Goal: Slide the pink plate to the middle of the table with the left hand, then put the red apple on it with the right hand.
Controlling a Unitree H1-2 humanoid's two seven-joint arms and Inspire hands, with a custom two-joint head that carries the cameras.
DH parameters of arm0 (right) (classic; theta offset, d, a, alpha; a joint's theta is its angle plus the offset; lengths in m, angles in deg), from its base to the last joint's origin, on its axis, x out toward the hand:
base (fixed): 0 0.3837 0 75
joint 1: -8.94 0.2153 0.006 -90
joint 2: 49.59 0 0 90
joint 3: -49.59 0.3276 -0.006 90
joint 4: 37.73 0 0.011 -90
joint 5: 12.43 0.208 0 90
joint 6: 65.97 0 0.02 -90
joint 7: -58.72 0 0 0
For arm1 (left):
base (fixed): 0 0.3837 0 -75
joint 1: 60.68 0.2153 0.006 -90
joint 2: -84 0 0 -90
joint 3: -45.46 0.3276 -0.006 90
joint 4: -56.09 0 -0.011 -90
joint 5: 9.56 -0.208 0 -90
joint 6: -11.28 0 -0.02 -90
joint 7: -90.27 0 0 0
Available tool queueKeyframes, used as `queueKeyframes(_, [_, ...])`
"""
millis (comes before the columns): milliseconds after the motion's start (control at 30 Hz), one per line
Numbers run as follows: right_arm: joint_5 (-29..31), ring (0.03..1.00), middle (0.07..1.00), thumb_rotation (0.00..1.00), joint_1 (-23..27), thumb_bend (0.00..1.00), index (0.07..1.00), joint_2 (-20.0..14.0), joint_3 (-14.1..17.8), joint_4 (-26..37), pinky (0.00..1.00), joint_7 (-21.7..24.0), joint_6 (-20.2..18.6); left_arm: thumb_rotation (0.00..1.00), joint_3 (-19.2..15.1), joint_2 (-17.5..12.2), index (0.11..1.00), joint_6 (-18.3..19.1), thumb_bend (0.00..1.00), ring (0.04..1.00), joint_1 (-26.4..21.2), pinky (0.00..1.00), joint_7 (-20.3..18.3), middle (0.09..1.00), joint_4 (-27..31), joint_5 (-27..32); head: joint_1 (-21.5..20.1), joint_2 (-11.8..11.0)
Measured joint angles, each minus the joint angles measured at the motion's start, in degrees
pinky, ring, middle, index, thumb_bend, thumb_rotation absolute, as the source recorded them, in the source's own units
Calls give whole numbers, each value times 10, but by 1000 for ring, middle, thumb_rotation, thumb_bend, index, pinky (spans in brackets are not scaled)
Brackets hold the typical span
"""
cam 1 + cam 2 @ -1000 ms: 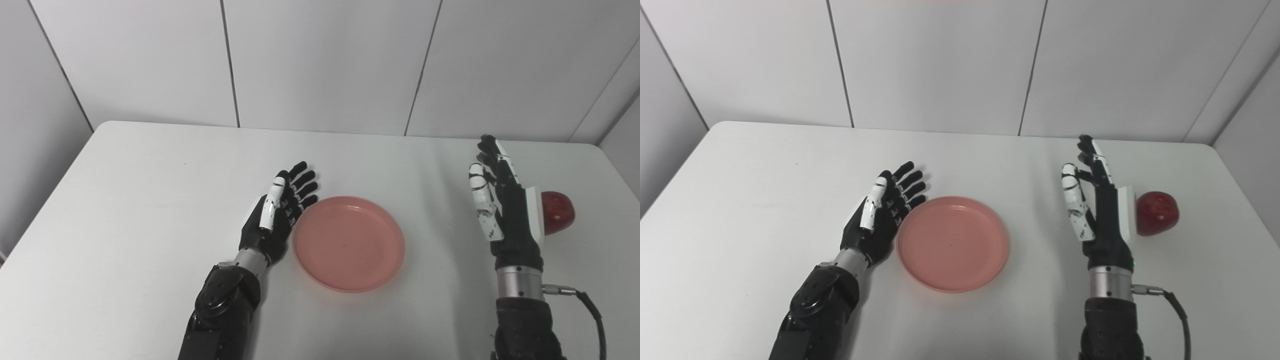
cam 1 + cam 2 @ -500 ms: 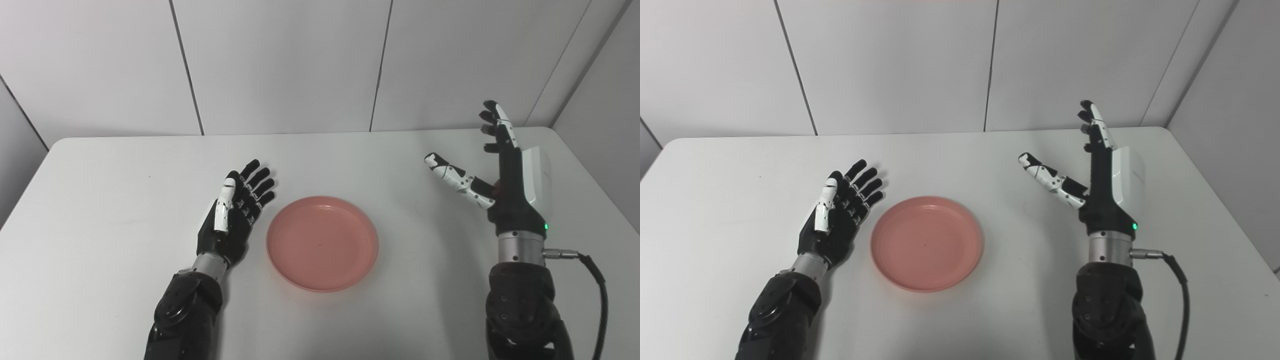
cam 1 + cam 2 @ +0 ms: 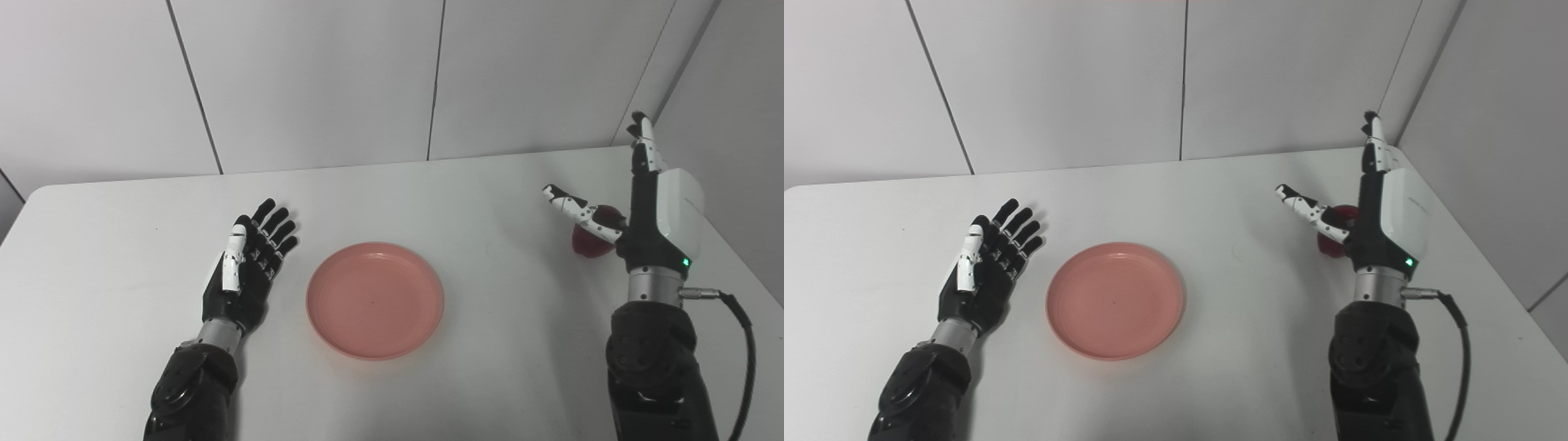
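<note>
My left hand (image 3: 242,278) lay toward the left side of the desk (image 3: 122,257), palm up and holding nothing, its fingers (image 3: 272,226) spread apart and pointing at the far edge. Just to its right, apart from it, the pink plate (image 3: 375,299) sat flat near the middle of the desk with nothing on it. Near the right edge my right hand (image 3: 643,214) stood upright, fingers straight and thumb stretched out to the left, gripping nothing. The red apple (image 3: 591,236) rested on the desk behind that thumb, partly hidden; I could not tell whether my palm touched it.
</note>
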Motion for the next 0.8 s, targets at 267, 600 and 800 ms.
queueKeyframes(267, [9,877,952,568,-6,1000,978,-5,-5,-52,736,-19,1,1000,-4,-8,894,-5,336,915,-8,925,-7,913,-14,12,-18,-2])
queueKeyframes(600, [0,872,951,554,-4,1000,973,-9,-8,-83,711,-18,-15,1000,-4,-16,896,-7,326,917,-10,926,-15,913,-22,12,-27,-4])
queueKeyframes(800, [13,874,943,522,-4,1000,967,-17,-6,-112,724,-33,-15,1000,-4,-16,899,-7,318,922,-9,933,-14,917,-19,12,-32,-3])
